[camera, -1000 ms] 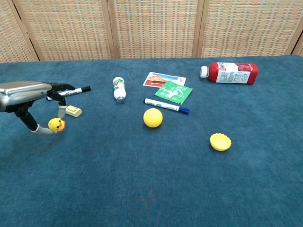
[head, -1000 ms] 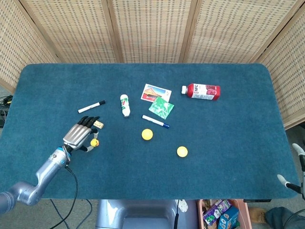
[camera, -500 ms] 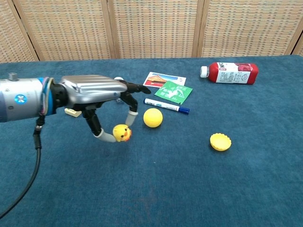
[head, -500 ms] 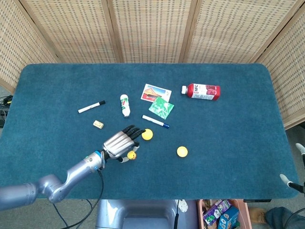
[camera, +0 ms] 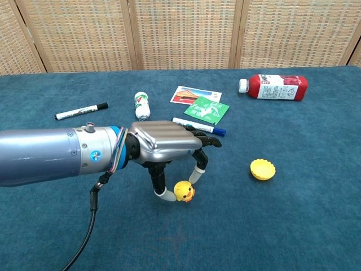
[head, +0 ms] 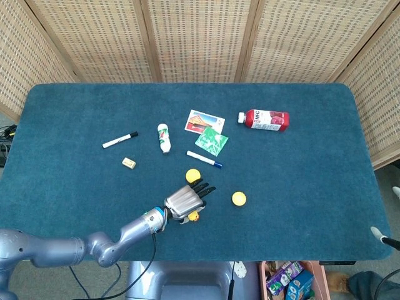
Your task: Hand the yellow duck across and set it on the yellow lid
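Yellow duck (camera: pixel 183 192) hangs pinched under the left hand (camera: pixel 166 148) near the table's (head: pixel 300 181) front-middle, open blue cloth between it and the yellow lid (camera: pixel 263 169); right hand barely seen at the far right edge.

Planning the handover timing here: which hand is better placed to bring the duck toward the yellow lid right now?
The left. The left hand pinches the yellow duck mid-table, with the yellow lid a short way off on its right. The right hand barely shows at the table's far right edge, away from both.
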{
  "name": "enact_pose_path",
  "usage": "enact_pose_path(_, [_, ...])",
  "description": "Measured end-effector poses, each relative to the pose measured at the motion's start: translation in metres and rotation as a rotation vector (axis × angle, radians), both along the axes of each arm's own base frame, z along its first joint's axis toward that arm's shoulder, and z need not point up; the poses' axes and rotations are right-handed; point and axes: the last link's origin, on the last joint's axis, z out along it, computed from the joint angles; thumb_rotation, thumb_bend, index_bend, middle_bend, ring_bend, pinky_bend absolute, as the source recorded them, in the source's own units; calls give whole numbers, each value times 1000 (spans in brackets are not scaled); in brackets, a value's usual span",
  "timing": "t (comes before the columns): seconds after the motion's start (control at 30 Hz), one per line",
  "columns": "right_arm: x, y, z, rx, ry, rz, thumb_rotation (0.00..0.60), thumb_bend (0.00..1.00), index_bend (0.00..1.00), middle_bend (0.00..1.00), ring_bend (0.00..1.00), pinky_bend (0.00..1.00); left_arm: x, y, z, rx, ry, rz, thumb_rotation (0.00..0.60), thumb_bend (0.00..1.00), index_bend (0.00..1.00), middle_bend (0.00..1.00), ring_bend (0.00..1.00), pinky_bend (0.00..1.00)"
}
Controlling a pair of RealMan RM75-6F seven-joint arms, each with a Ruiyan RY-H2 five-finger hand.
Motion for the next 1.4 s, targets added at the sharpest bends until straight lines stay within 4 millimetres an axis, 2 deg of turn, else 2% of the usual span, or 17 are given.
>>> enact_pose_path(0.1, [0, 0, 1, -2, -2, 1, 600, 0, 0, 0, 0, 0, 1, 0, -4, 9, 15, -17, 600, 322, 555, 0, 0, 0])
enact_pose_path(0.17, [0, 0, 2, -5, -3, 0, 600, 0, 0, 0, 0, 0, 1, 0, -7, 9, 24, -18, 600, 315, 504, 0, 0, 0])
enact_pose_path(0.23, [-1, 1, 2, -7, -5, -1, 600, 0, 0, 0, 0, 0, 1, 0, -9, 10, 33, -14, 600, 238, 423, 0, 0, 0])
enact_pose_path(0.3, [-1, 1, 3, -7, -7, -3, 600, 0, 0, 0, 0, 0, 1, 0, -11, 10, 39, -7, 600, 75, 338, 0, 0, 0])
enact_pose_path(0.37, [-2, 1, 3, -7, -7, -4, 600, 0, 0, 0, 0, 0, 2, 0, -13, 13, 45, -5, 600, 4, 277, 0, 0, 0])
enact_pose_path(0.57, [-2, 1, 4, -11, -6, -4, 600, 0, 0, 0, 0, 0, 6, 0, -13, 19, 42, -9, 600, 0, 36, 0, 0, 0])
enact_pose_path(0.63, [-3, 1, 3, -11, -5, -5, 600, 0, 0, 0, 0, 0, 9, 1, -10, 23, 28, -12, 600, 0, 1, 0, 0, 0])
enact_pose_path(0.77, [-3, 1, 2, -4, -4, -6, 600, 0, 0, 0, 0, 0, 16, 5, 3, 34, -35, 1, 600, 0, 0, 0, 0, 0])
enact_pose_path(0.87, [-3, 1, 1, 1, -2, -5, 600, 0, 0, 0, 0, 0, 20, 8, 22, 45, -108, 17, 600, 0, 0, 0, 0, 0])
enact_pose_path(0.97, [-3, 1, 0, 5, -2, -4, 600, 0, 0, 0, 0, 0, 21, 16, 50, 75, -189, 35, 600, 0, 0, 0, 0, 0])
enact_pose_path(1.13, [-2, 1, -1, 9, 0, 4, 600, 0, 0, 0, 0, 0, 4, 34, 111, 177, -278, 68, 600, 0, 0, 0, 0, 0])
enact_pose_path(1.27, [0, -2, -5, 29, 4, 26, 600, 0, 0, 0, 0, 0, -30, 41, 163, 300, -297, 119, 600, 0, 0, 0, 0, 0])
enact_pose_path(1.4, [5, -9, -12, 67, 6, 85, 600, 0, 0, 0, 0, 0, -82, 30, 215, 450, -322, 241, 600, 0, 0, 0, 0, 0])
